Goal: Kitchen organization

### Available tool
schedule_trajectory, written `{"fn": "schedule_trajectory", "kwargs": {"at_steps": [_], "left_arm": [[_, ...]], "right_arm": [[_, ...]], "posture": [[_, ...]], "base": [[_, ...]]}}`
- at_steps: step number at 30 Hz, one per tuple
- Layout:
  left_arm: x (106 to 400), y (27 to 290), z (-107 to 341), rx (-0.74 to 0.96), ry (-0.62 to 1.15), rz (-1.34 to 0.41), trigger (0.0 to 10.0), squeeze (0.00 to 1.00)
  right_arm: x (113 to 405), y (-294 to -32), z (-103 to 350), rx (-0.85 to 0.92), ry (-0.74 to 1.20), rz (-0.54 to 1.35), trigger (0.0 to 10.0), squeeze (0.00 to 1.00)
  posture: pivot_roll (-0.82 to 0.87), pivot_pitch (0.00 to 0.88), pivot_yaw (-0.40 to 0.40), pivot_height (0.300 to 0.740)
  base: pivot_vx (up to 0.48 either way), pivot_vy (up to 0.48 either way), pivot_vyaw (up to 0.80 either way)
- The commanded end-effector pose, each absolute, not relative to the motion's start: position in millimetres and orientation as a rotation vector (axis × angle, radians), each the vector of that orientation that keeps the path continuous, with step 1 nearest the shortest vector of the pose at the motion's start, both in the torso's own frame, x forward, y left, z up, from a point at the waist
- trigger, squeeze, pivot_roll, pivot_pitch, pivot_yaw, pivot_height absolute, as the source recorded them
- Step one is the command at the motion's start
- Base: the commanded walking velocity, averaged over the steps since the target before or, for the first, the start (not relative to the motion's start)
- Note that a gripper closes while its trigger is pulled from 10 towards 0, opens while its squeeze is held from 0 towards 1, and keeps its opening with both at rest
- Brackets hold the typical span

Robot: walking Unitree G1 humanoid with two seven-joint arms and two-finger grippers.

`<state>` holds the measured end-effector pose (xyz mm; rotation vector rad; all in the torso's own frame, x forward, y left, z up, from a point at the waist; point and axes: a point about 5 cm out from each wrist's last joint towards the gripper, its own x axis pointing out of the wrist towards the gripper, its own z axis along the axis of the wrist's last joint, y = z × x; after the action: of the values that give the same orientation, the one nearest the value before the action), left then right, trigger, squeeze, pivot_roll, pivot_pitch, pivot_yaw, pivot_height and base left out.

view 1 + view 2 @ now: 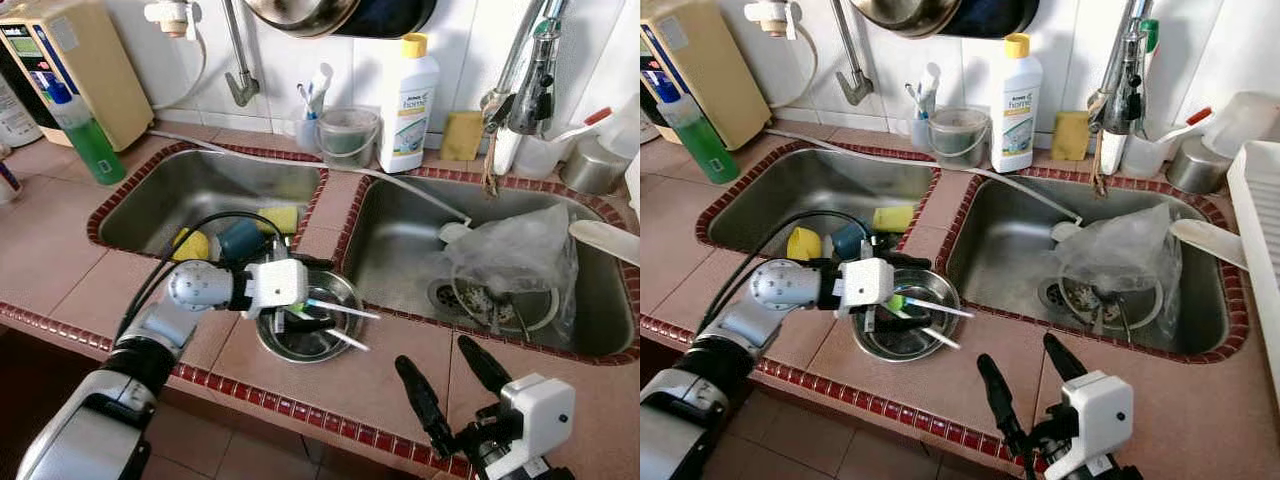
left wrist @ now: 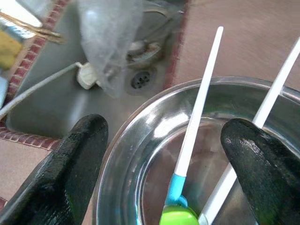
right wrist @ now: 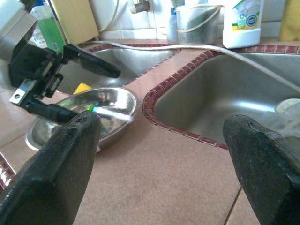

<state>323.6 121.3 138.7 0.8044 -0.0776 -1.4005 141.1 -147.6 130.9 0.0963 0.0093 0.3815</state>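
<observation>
A: Where's the left hand [image 1: 318,312] just now?

B: Over the steel bowl [image 1: 345,345] on the tiled bench [image 1: 380,385], on the strip in front of the two sinks. Its two black fingers [image 2: 77,159] stand wide apart, one to either side of the bowl's rim, with nothing held between them.

A: And what's it after?

B: My guess is the two white-handled utensils. The one with the blue and green end [image 2: 197,117] lies straight ahead of the hand, between the fingers, its coloured end close to the wrist and its white handle running away from it toward the right-hand sink [image 1: 400,250]. The second white stick [image 2: 262,112] runs nearly parallel, just beside the other finger. So the long axes run along the fingers' reach, not across the gap, and I'd judge a closing grip would catch the near one's sides.

A: The right hand [image 1: 455,375]?

B: Open too, empty, low over the bench edge, well apart from the bowl. The left is plainly nearer.

A: Any writing?

B: The white bottle with the yellow cap [image 1: 408,100], beyond the left hand by the wall, reads "home". The rest of its label is too small.
</observation>
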Motion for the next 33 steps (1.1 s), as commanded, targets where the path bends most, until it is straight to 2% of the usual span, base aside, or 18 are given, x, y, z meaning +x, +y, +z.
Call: {"fn": "schedule_trajectory", "kwargs": {"at_steps": [1, 6, 17, 22, 33], "left_arm": [[316.1, 131.6, 123.4, 0.846, 0.037, -1.466, 10.0, 0.00], [319.7, 131.1, 134.1, 0.812, 0.010, -1.460, 10.0, 0.00], [329.3, 108.0, 167.9, 0.674, -0.098, -1.468, 10.0, 0.00], [332.0, 104.8, 176.1, 0.683, -0.118, -1.468, 10.0, 0.00], [330.0, 110.9, 156.3, 0.749, -0.061, -1.474, 10.0, 0.00]], "right_arm": [[140.9, -148.9, 132.5, 0.095, 0.010, 0.386, 10.0, 0.00], [143.5, -149.2, 132.3, 0.095, 0.009, 0.393, 10.0, 0.00], [146.3, -149.7, 132.5, 0.092, 0.008, 0.397, 10.0, 0.00], [147.0, -149.5, 132.8, 0.096, 0.007, 0.395, 10.0, 0.00], [145.8, -147.9, 133.2, 0.102, 0.005, 0.389, 10.0, 0.00]], "posture": [[-0.15, 0.068, 0.104, 0.740], [-0.14, 0.066, 0.101, 0.740], [-0.15, 0.063, 0.097, 0.740], [-0.15, 0.063, 0.099, 0.740], [-0.15, 0.068, 0.108, 0.740]], "base": [[0.000, 0.000, 0.00], [0.000, 0.000, 0.00], [0.000, 0.000, 0.00], [0.000, 0.000, 0.00], [0.000, 0.000, 0.00]]}}
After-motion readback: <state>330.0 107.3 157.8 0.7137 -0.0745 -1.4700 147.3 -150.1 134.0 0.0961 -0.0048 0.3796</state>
